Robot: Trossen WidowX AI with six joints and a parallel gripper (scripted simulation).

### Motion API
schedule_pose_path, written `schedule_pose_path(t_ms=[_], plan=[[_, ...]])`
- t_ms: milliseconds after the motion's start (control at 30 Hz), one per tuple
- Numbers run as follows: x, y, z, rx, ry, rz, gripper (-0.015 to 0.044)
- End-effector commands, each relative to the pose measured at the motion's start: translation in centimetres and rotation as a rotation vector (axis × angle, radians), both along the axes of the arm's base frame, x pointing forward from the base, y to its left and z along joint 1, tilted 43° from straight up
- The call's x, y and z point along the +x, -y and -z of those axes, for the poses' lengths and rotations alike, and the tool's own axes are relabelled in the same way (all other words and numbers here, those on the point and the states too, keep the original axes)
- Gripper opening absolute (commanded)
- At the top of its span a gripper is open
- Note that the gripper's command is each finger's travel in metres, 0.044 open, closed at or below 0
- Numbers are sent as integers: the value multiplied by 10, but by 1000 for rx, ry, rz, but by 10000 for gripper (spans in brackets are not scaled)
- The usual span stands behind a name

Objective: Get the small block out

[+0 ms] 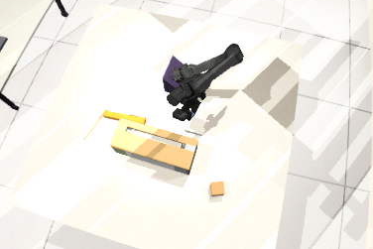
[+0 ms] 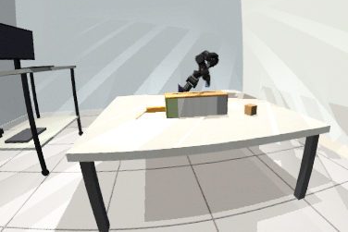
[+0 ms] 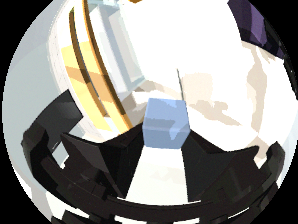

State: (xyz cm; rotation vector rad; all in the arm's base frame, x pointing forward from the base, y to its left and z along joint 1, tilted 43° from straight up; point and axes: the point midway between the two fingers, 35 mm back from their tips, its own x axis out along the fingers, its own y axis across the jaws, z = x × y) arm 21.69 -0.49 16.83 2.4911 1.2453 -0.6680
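The small blue block (image 3: 166, 123) (image 1: 193, 115) sits between the fingertips in the wrist view; only a trace of blue shows in the exterior view. My gripper (image 3: 166, 134) (image 1: 191, 111) (image 2: 207, 84) is shut on it and holds it up in the air, behind the box and toward the arm's base, apart from the box. The box (image 1: 154, 149) (image 2: 199, 106) (image 3: 102, 82) stands upright on the table (image 1: 238, 207) (image 2: 139, 142), with an orange top with a long slot and a clear front. I see no block inside, though the shelf is hard to make out.
An orange cube (image 1: 217, 188) (image 2: 250, 109) rests on the table off the box's right end. An orange bar (image 1: 124, 117) (image 2: 155, 109) with a thin rod lies by the left end. The arm's purple base (image 1: 171, 74) (image 3: 250, 25) stands behind the box.
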Motion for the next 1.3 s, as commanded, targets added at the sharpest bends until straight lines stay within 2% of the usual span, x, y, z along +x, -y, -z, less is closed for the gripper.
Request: schedule_pose_path(t_ms=[0, 467, 1267], plan=[[0, 3, -5, 90, -86, 87, 0], [-5, 10, -15, 436, -429, 382, 0], [-5, 10, -15, 440, -434, 386, 0]])
